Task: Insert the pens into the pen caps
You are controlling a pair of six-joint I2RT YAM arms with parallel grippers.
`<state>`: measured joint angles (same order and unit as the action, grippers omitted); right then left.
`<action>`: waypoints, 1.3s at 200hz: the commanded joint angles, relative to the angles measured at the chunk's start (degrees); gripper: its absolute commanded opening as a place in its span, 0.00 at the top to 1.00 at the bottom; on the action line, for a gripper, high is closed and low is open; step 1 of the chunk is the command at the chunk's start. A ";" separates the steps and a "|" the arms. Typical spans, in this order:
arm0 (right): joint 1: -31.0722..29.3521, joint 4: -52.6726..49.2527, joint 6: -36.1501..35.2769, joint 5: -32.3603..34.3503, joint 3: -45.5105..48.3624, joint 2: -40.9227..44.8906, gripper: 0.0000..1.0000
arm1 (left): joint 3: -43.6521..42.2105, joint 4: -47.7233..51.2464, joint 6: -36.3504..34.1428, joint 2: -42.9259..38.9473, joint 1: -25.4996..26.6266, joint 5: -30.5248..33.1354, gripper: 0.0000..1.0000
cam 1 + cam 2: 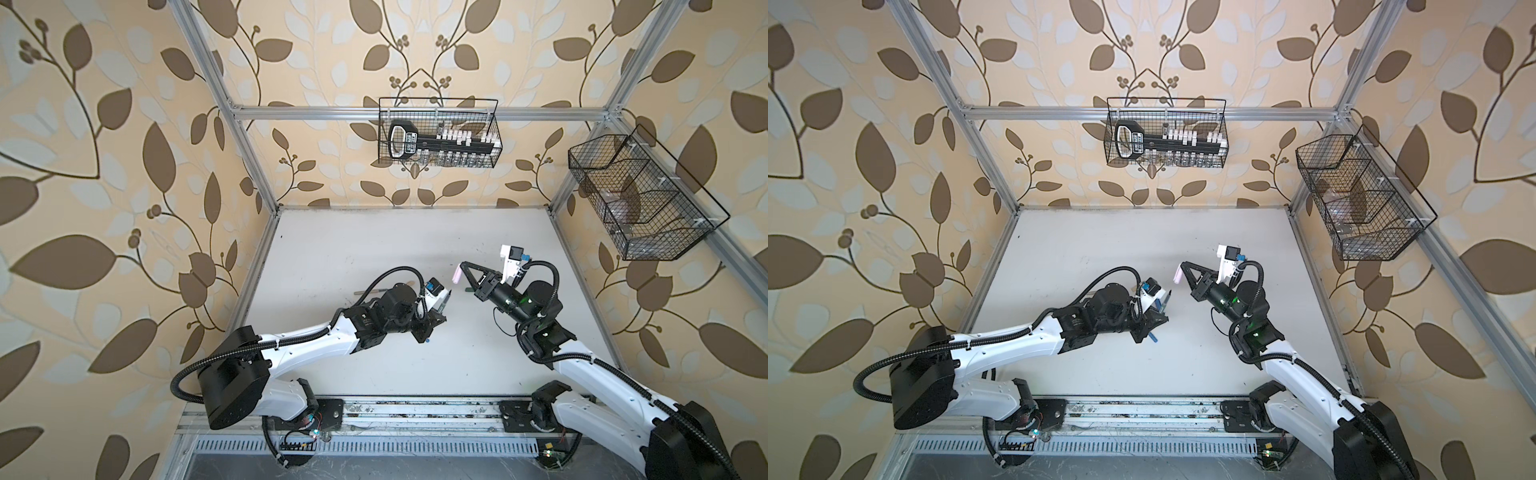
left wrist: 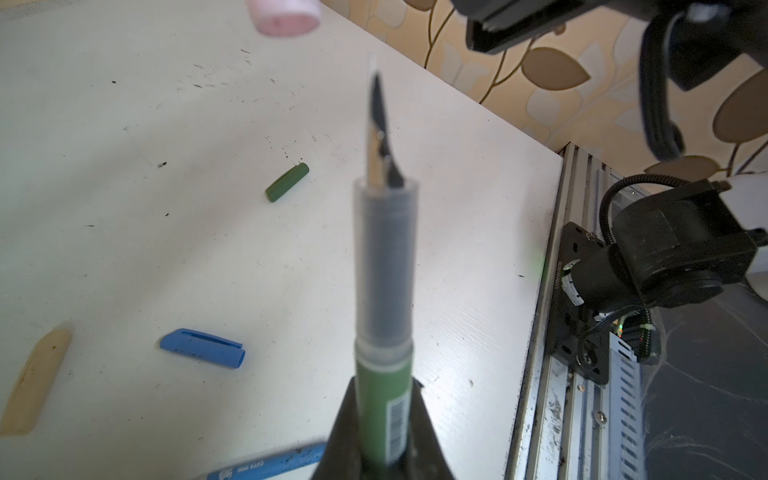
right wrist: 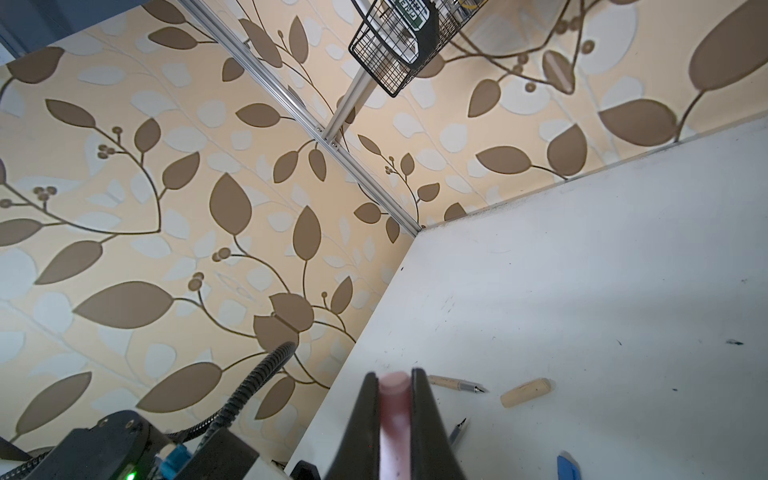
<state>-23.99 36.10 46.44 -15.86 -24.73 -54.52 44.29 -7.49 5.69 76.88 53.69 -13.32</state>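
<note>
My left gripper (image 2: pixel 384 386) is shut on the barrel of the dark green pen (image 2: pixel 384 286), whose dark tip points away towards the pink cap (image 2: pixel 286 14). My right gripper (image 3: pixel 395 374) is shut on that pink cap (image 3: pixel 392 409). In both top views the two grippers face each other above mid-table, left (image 1: pixel 439 316) and right (image 1: pixel 462 267), with a small gap between pen tip and pink cap (image 1: pixel 457 274). On the table lie the green cap (image 2: pixel 287 182), blue cap (image 2: pixel 202 348), tan cap (image 2: pixel 35 382), blue pen (image 2: pixel 266 465) and tan pen (image 3: pixel 455 383).
A wire basket (image 1: pixel 439 133) with a black tool hangs on the back wall, and another wire basket (image 1: pixel 642 199) hangs on the right wall. The white table (image 1: pixel 374 241) is framed by aluminium rails. A thin pen tip (image 3: pixel 457 432) lies beside my right gripper's fingers.
</note>
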 commanded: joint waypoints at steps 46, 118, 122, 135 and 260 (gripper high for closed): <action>-1.33 -0.49 -0.32 1.62 -1.92 3.11 0.89 | 1.41 -1.74 -0.33 -2.88 0.55 -1.35 1.00; -2.85 1.17 0.61 1.70 -1.97 2.66 0.89 | 1.42 -1.74 -0.16 -2.88 0.53 -1.60 1.00; -2.95 1.17 0.69 1.77 -1.91 2.66 0.89 | 1.41 -1.74 -0.16 -2.88 0.62 -1.64 1.00; -3.25 1.17 0.76 1.69 -1.97 2.76 0.89 | 1.41 -1.74 -0.16 -2.88 0.62 -1.66 1.00; -5.98 -0.50 0.21 4.29 1.21 5.64 0.89 | 1.17 -1.57 -0.42 -4.61 0.62 -0.48 1.00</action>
<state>-29.34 35.62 46.48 -13.43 -24.75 -50.24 44.27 -7.51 5.72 74.76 53.69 -13.47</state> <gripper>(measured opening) 0.117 0.121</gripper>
